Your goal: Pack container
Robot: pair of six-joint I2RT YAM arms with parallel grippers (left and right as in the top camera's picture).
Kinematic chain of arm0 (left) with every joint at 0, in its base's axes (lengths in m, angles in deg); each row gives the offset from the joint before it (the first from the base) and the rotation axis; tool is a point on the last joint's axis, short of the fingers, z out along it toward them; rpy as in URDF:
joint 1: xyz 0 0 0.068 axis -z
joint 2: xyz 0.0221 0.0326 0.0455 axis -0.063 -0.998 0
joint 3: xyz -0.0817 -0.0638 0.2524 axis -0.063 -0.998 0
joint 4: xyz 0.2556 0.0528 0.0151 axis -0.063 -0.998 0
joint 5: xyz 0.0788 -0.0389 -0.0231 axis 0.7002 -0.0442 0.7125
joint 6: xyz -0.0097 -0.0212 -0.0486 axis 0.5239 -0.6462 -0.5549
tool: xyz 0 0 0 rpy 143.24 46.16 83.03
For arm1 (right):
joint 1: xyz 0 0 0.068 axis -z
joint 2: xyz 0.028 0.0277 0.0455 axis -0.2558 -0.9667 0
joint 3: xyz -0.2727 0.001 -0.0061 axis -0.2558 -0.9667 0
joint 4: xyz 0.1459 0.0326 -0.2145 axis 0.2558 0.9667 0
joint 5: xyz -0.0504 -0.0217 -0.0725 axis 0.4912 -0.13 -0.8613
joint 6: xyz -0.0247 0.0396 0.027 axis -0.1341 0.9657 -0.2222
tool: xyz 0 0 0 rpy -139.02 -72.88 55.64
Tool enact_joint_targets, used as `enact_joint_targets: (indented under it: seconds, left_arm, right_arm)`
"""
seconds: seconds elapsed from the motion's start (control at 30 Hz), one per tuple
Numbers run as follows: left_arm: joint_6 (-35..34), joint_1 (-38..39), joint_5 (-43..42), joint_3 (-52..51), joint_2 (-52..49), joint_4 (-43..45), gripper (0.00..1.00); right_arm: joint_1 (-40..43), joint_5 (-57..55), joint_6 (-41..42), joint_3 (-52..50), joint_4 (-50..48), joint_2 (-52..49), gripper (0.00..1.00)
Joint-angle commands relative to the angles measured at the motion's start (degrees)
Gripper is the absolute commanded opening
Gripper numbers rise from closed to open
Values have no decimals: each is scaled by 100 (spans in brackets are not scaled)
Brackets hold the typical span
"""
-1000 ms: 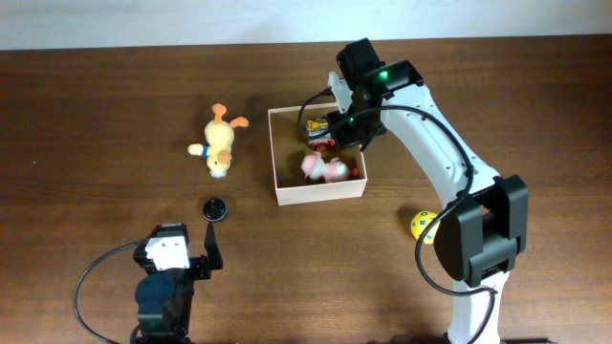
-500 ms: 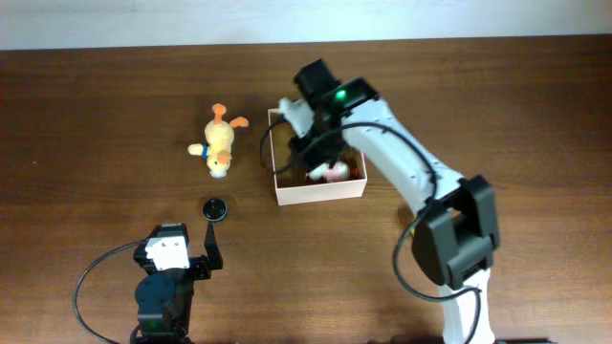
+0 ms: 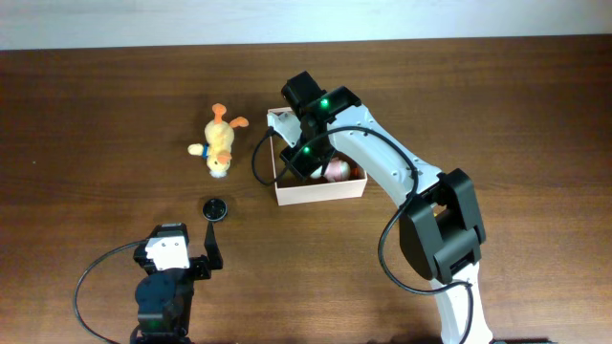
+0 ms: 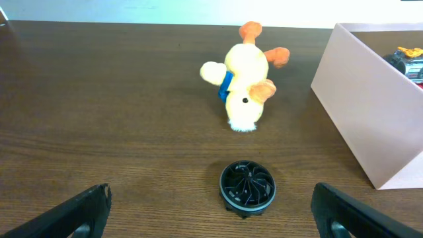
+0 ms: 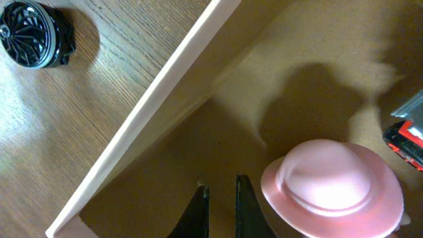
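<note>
My right gripper [image 5: 221, 201] hangs inside the container [image 3: 320, 190], close to its left wall. The fingers are drawn almost together with only a thin slit between them, pinching nothing. A pink toy [image 5: 330, 188] sits just beside them. My left gripper [image 4: 211, 198] rests off the container's front-left corner, fingers spread wide and empty, with a black disc [image 4: 246, 186] just ahead.

In the right wrist view the right gripper [image 5: 221, 192] is cut off by the lower edge, as is the pink toy [image 5: 330, 192]. A red-and-black item [image 5: 406, 135] is cropped at the right edge and cannot be identified. From overhead, much of the inside of the container [image 3: 320, 194] is covered by the right arm [image 3: 382, 161]. Of the left gripper [image 4: 210, 193] only two dark tips are shown.
</note>
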Motion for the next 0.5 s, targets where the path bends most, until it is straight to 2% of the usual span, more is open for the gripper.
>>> enact_joint_targets:
  seconds: [0.0, 0.27, 0.47]
  left_arm:
    - [111, -35, -61, -26, 26, -2, 99]
    - [111, -35, -61, -26, 26, -2, 99]
    - [111, -35, -61, -26, 26, -2, 99]
  right_arm:
    - [24, 31, -201, -33, 7, -122, 4]
    - [61, -46, -203, -33, 66, -404, 4]
    - [210, -1384, -205, -31, 72, -404, 4]
